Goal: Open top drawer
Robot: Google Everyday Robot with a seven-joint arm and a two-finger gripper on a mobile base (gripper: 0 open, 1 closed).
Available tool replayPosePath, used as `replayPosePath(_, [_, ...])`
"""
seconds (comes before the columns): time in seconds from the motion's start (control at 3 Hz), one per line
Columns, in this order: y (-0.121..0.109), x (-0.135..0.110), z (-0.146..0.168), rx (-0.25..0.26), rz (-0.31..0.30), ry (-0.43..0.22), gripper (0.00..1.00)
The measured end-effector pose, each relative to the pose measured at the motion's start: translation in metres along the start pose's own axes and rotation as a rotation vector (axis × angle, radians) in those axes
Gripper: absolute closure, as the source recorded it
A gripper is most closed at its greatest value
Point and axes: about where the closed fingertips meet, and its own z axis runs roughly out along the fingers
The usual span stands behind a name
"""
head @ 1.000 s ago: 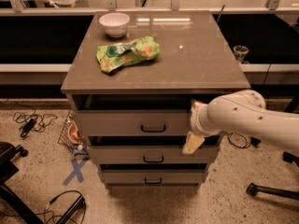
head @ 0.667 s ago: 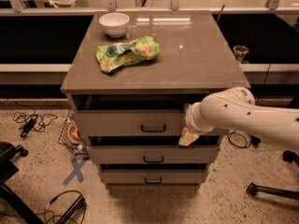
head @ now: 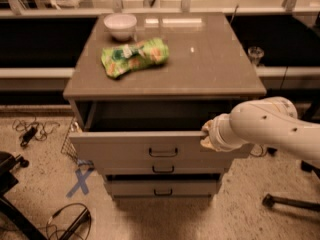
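The top drawer (head: 120,146) has come further out of the cabinet (head: 200,74) than it stood a moment ago, and the dark opening behind its front panel is now much deeper; the gripper (head: 205,136) has stayed at about the same height and is now at the top edge of that panel; the bowl (head: 120,25) and the green bag (head: 134,57) lie where they did.

The top drawer sits directly beneath the cabinet's flat top, its wide front panel pushed forward past the two drawers below; its small black handle (head: 163,152) is at the centre of the panel, well to the left of the gripper; the inside of the drawer is in shadow and nothing can be made out there.

The gripper meets the panel's upper rim right of centre, touching or just over it; the pale arm (head: 272,129) reaches in from the right edge of the view; whether the gripper is open or closed cannot be told from here.

The middle drawer (head: 125,168) shows only as a narrow strip under the top one; the bottom drawer (head: 130,188) is shut below a dark gap; a blue tape cross (head: 80,181) marks the floor at the cabinet's left corner, with cables (head: 31,130) further left.
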Motion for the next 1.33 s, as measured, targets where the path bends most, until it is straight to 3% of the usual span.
replayPosePath(0.33, [0.0, 0.0, -0.001, 0.0, 0.0, 0.0, 0.99])
replayPosePath(1.0, [0.013, 0.009, -0.019, -0.013, -0.007, -0.021, 1.0])
replayPosePath(1.33, [0.039, 0.017, -0.029, -0.082, 0.002, -0.01, 1.0])
